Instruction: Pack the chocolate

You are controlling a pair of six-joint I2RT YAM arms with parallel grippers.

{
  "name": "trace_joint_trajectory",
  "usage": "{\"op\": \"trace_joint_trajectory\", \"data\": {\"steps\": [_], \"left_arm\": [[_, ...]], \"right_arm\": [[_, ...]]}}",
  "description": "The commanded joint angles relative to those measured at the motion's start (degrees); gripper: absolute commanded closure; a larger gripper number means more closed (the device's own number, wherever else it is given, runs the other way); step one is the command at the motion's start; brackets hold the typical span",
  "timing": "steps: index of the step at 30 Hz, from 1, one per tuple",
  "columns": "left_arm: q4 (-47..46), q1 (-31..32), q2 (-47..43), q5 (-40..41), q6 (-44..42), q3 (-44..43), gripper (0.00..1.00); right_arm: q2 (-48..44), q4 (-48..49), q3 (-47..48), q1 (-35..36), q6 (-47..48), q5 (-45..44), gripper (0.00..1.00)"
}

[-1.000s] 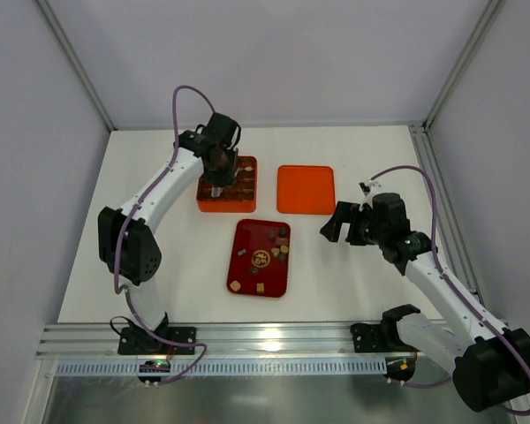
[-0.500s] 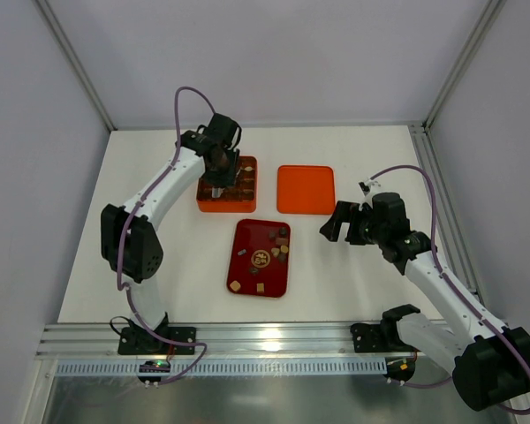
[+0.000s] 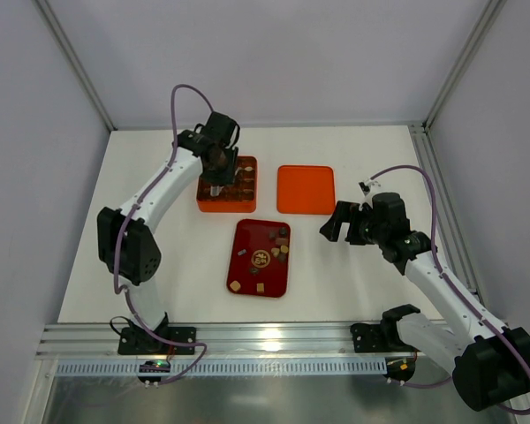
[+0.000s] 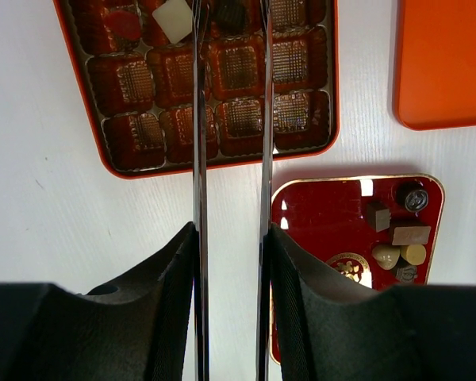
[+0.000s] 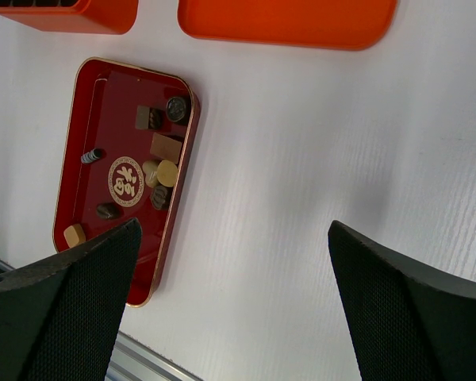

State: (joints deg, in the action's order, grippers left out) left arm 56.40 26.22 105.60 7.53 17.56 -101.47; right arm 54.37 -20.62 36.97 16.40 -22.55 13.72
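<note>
Orange and gridded, the box [image 3: 230,208] is where the work is. The left fingers [image 4: 200,95], two thin blades, reach down over its far row with a narrow gap between them. A dark round piece [image 4: 230,14] lies in a cell between their tips, beside a cream square piece [image 4: 174,19]. It looks narrower than the gap, so I judge the blades part-open and holding nothing, though the tips run off the top of the wrist view. The rest of the chocolate [image 5: 160,171] lies loose in the dark red tray [image 5: 111,95], just in front of the box. The right fingers [image 5: 71,309] are spread wide and empty over the bare bench [image 5: 301,159] right of that tray. Setting a piece into its cell seems to be the step in hand. Next, the left arm should lift clear of the box walls, cross to the tray and straddle one piece standing apart from its neighbours.
</note>
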Motion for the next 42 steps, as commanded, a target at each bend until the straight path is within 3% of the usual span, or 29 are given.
{"op": "trace_joint_trajectory", "data": {"steps": [1,9,16,24,42], "left_arm": [[-1.1,-0.7,-6.0,1.6,0.5,-3.3,0.61],[-3.8,-8.4,-12.5,2.9,3.6,2.5,0.61],[-9.7,-17.0,-14.0,3.3,5.7,12.6,0.62],[-13.7,-24.2,-9.9,4.4,6.2,14.5,0.63],[-17.6,-29.2,4.3,6.0,5.6,14.2,0.61]], "right_arm": [[-1.0,1.9,2.2,0.1,0.7,1.0,0.00],[-1.2,2.5,2.1,0.2,0.7,2.5,0.00],[0.9,3.9,2.4,0.2,0.9,5.0,0.00],[0.7,4.3,2.0,0.3,0.8,6.5,0.00],[-2.0,3.4,0.6,0.4,0.9,6.9,0.00]]}}
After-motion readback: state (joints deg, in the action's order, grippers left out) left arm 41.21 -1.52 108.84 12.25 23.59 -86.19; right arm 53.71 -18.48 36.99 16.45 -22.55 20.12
